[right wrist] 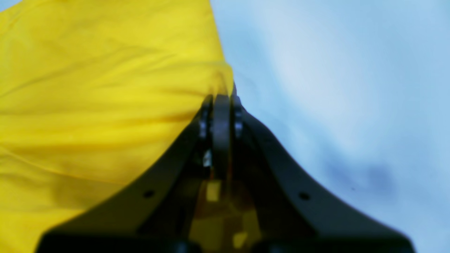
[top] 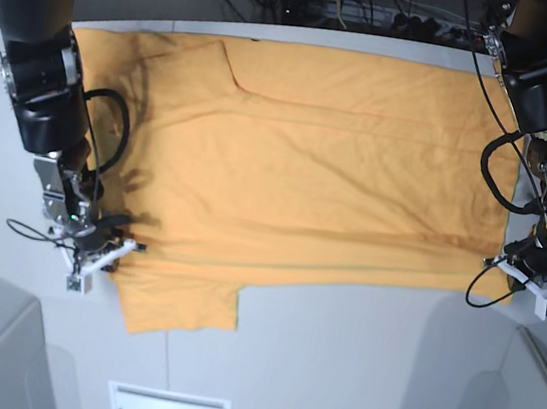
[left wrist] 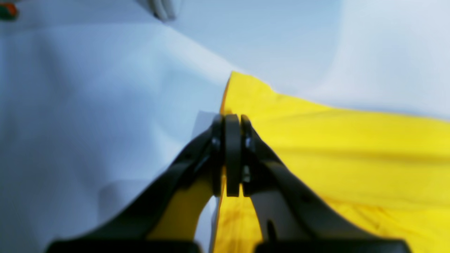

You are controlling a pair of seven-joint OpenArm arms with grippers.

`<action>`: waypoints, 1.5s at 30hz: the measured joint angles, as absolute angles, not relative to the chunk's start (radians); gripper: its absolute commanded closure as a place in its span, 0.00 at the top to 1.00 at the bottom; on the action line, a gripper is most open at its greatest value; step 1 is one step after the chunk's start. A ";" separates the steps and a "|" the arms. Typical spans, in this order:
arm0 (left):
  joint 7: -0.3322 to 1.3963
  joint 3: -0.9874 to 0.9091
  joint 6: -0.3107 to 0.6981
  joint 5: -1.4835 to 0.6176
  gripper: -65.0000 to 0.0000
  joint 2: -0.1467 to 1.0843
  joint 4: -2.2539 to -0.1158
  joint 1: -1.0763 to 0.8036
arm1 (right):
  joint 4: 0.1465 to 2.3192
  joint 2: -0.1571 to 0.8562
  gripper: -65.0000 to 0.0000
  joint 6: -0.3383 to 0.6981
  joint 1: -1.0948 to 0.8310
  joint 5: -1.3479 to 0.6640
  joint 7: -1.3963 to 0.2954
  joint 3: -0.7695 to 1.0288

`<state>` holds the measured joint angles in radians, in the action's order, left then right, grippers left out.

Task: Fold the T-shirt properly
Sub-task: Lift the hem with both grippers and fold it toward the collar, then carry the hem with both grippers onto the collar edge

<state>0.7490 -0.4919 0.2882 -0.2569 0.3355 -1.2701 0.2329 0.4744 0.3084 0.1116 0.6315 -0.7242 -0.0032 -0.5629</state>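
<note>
Your left gripper (left wrist: pixel 232 121) and right gripper (right wrist: pixel 222 98) both pinch the T-shirt (top: pixel 307 179) – thin, wrinkled orange cotton – stretched flat between them on the table (top: pixel 352 376).

Both wrist views are soft and out of focus: the black left tool (left wrist: pixel 232 121) and right tool (right wrist: pixel 221 100) have smeared outlines, and the T-shirt (left wrist: pixel 344 147) looks saturated, almost glowing yellow, against a pale bluish bench (left wrist: pixel 88 105). The base view is sharper and evenly lit from above, with the cloth in a duller orange. There the arms throw soft dark shadows on the fabric near the left edge, and the straight lines bend a little at the borders.
</note>
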 measured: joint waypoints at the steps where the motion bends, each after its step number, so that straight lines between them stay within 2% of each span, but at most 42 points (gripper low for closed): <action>1: 0.757 -0.493 0.288 -0.256 0.00 0.336 -1.271 0.236 | 0.507 0.316 0.00 0.084 0.622 -0.724 -0.012 -0.563; 3: 0.769 -0.496 0.289 -0.256 0.00 0.336 -1.273 0.237 | 0.583 0.332 0.00 0.025 0.609 -0.725 -0.046 -0.563; 7: 0.775 -0.496 0.288 -0.255 0.00 0.333 -1.301 0.232 | 0.746 0.382 0.00 -0.018 0.560 -0.725 -0.070 -0.562; 13: 0.810 -0.497 0.288 -0.259 0.00 0.335 -1.383 0.208 | 0.870 0.385 0.00 -0.020 0.485 -0.722 -0.189 -0.390; 29: 0.851 -0.536 0.287 -0.259 0.00 0.292 -1.650 0.000 | 1.268 0.410 0.00 -0.029 0.233 -0.714 -0.472 -0.143; 33: 0.937 -0.588 0.288 -0.258 0.00 0.286 -1.704 -0.020 | 1.356 0.409 0.00 -0.027 0.159 -0.714 -0.518 -0.072; 37: 0.946 -0.590 0.355 -0.257 0.00 0.282 -1.752 -0.024 | 1.423 0.408 0.00 -0.029 0.117 -0.713 -0.582 -0.033; 45: 0.948 -0.595 0.360 -0.255 0.00 0.268 -1.774 -0.114 | 1.573 0.401 0.00 -0.030 -0.019 -0.720 -0.640 0.072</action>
